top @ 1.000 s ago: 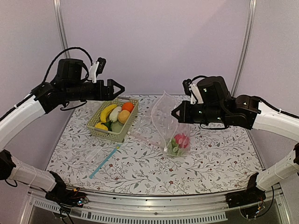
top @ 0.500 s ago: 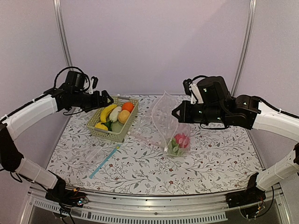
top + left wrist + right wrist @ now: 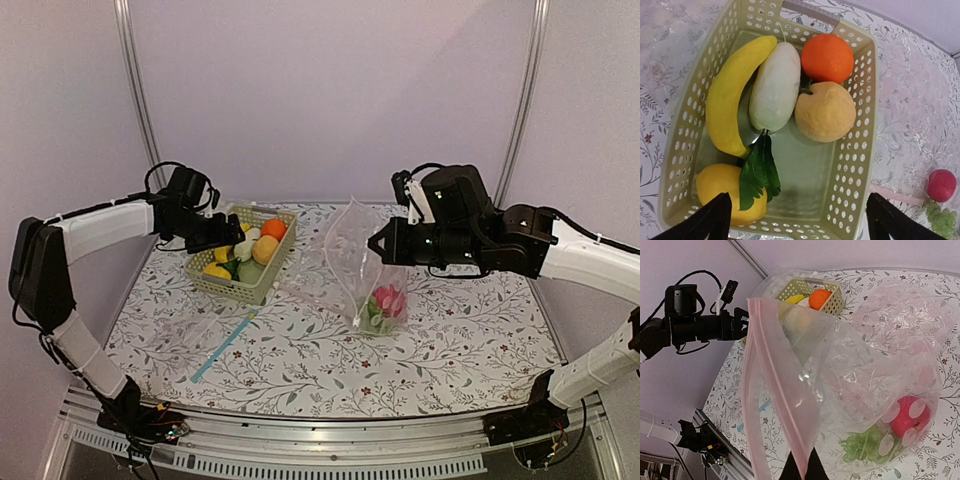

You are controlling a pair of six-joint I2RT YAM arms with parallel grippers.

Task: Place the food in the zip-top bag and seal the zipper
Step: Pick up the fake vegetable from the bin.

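Found the left gripper (image 3: pixel 797 220) spread wide and holding nothing, hanging directly over the pale green basket (image 3: pixel 860 150). Noted, closest to its fingertips, the lemon (image 3: pixel 722 192) in the basket corner by one finger, with the green leaves (image 3: pixel 757 172) lying partly across it. Traced those leaves away from the fingertips to the white radish (image 3: pixel 775 85), lying lengthwise and touching the banana (image 3: pixel 730 95) on one side. Placed the peach (image 3: pixel 825 112) on the radish's other side and the orange (image 3: pixel 827 57) just beyond the peach, against the wall farthest from the fingers. Found the right gripper (image 3: pixel 800 470) pinched shut on the zipper (image 3: pixel 775 390), lifting that pale pink strip above the table (image 3: pixel 450 340). Saw the zip-top bag (image 3: pixel 865 365) spreading out from the grip with its mouth gaping and its bottom resting on the table below. Made out, deep in the bag and well away from the fingertips, the red apple (image 3: pixel 910 416) touching the green grapes. Spotted the basket through the crinkled plastic, beyond the bag, between the two grippers. Noticed a flat clear bag (image 3: pixel 225 343) with a blue strip on the table, well apart from the right gripper and below the left one.
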